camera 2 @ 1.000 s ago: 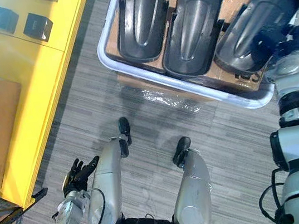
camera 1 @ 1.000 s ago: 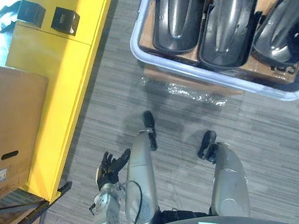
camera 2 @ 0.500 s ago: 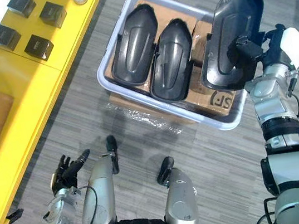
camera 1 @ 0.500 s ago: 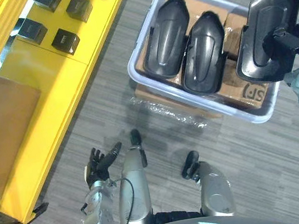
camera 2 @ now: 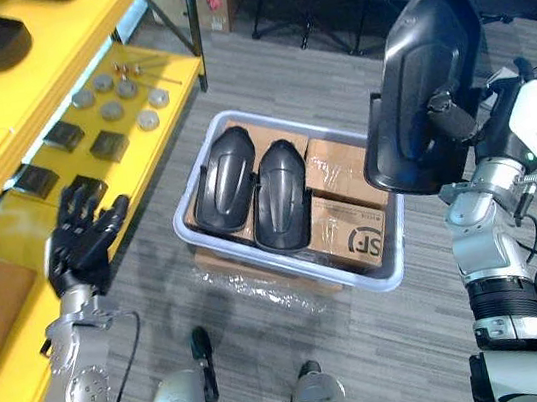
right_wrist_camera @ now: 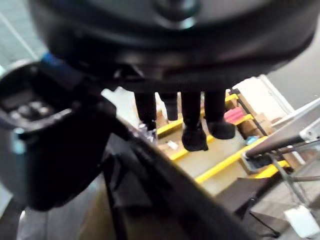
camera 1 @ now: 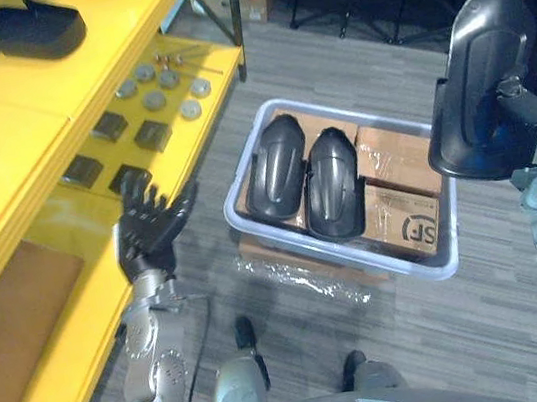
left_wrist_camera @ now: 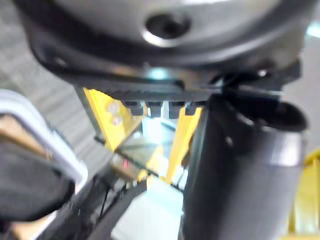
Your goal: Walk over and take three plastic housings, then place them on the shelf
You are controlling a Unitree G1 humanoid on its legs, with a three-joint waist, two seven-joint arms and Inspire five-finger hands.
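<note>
**Item 1 – held plastic housing** [camera 2: 423,87]: upright in the air, above and to the right of the tub, clear of its rim. My right hand [camera 2: 480,124] is clamped on its edge, fingers and thumb curled around it.

**Item 2 – left hand** [camera 1: 146,229]: empty, fingers spread, raised just beside the front edge of the lower board of the yellow shelf [camera 1: 22,106].

**Item 3 – tub** [camera 2: 398,237]: on a cardboard box on the floor. It holds two more housings [camera 2: 220,183] [camera 2: 278,194] side by side, and cardboard boxes [camera 2: 339,165] beside them.

**Item 4 – shelf stock**: at least two housings already lie on the upper board. Small dark blocks [camera 1: 152,134] and round discs [camera 1: 169,79] sit on the lower board.

**Handling note**: I judge the step in hand to be carrying item 1 to the shelf. I would keep the grip firm, since the shell is long and held by one edge, so it may swing or twist. I would turn towards the upper board, bring the housing in above the board's lip, lay it flat next to the ones there, and open the fingers only once it rests. The lower board's small parts are best avoided.
</note>
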